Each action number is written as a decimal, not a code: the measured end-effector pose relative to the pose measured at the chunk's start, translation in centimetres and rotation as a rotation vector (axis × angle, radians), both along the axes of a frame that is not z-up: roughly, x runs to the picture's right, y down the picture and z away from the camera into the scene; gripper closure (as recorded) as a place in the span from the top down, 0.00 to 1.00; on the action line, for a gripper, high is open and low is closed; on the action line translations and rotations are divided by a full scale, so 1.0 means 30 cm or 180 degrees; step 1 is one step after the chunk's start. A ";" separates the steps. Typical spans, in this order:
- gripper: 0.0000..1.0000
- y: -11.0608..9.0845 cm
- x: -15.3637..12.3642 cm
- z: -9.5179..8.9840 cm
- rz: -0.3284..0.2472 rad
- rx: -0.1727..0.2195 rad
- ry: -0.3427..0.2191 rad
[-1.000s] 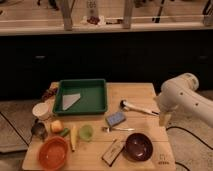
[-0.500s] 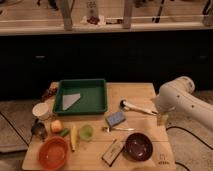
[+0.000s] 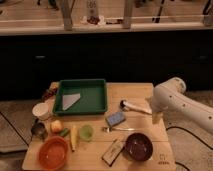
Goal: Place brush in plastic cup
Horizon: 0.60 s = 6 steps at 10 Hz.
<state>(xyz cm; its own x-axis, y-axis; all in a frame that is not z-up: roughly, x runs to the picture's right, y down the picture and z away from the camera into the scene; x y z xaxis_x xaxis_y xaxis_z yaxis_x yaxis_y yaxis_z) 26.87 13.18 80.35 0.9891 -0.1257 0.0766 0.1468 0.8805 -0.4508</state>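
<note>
The brush (image 3: 134, 106) lies flat on the wooden table (image 3: 140, 92), right of the green tray. Its dark round head points left and its white handle runs right, under the arm. The plastic cup (image 3: 86, 132), small and light green, stands upright near the table's front left, between a yellow banana and a fork. My gripper (image 3: 156, 117) hangs at the end of the white arm at the table's right edge, just over the tip of the brush handle. It is open and holds nothing.
A green tray (image 3: 82, 96) holds a grey cloth. A blue sponge (image 3: 115, 118), a silver fork (image 3: 117, 129), a dark bowl (image 3: 138, 146), an orange bowl (image 3: 52, 152), a white cup (image 3: 41, 110), a metal cup (image 3: 39, 130) and a snack packet (image 3: 113, 151) share the table.
The white arm has moved left and slightly down, bringing the gripper closer to the brush handle. Nothing on the table has moved.
</note>
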 end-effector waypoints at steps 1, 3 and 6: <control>0.80 -0.002 -0.009 0.021 -0.0052 -0.0003 -0.0025; 0.80 -0.014 -0.044 0.059 -0.0144 -0.0009 -0.0086; 0.80 -0.018 -0.057 0.116 -0.0264 -0.0055 -0.0116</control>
